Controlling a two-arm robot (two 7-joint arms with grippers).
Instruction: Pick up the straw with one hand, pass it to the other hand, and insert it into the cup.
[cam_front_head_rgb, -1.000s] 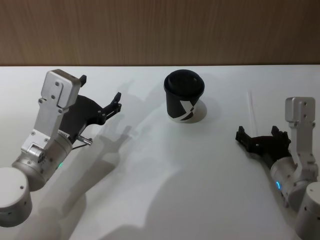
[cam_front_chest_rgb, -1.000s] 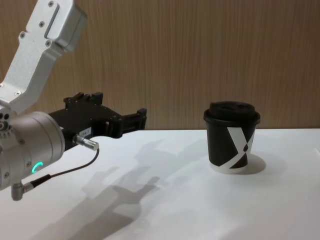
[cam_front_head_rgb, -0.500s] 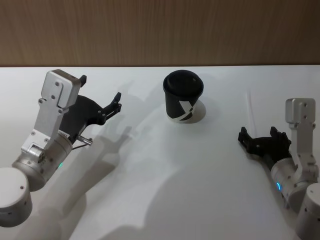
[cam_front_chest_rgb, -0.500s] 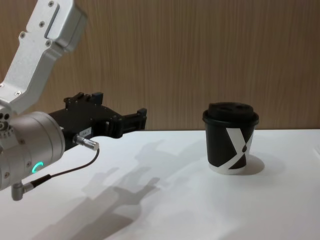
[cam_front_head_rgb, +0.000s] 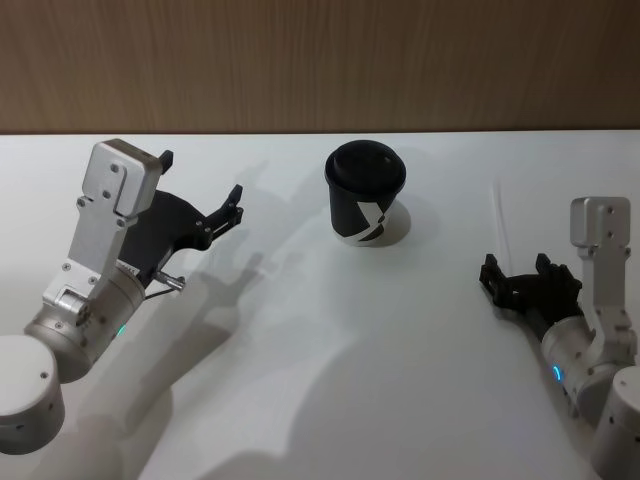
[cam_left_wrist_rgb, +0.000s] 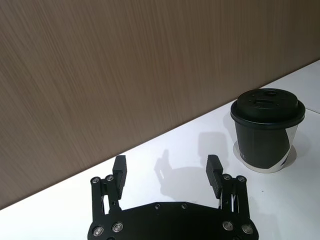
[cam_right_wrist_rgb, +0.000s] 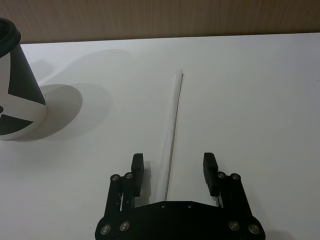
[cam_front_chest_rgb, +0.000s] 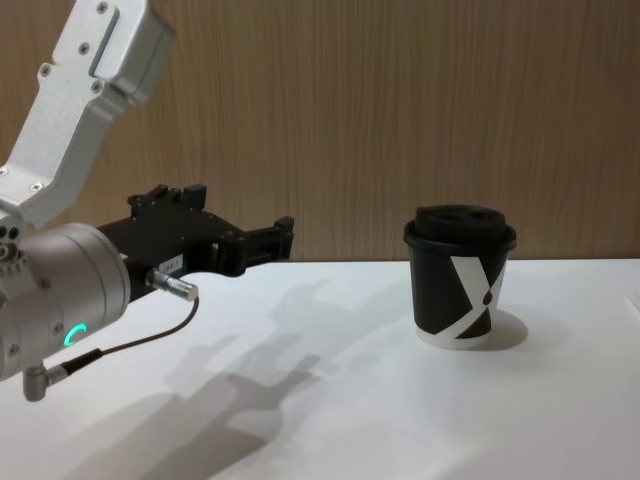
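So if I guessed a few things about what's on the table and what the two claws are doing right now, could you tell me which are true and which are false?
1. The straw lies flat on the table. True.
2. The cup has no lid. False: a black lid sits on it.
3. The right gripper is open and has not gripped the straw. True.
4. The left gripper is holding the cup. False: it is open and holds nothing, raised off to the cup's left.
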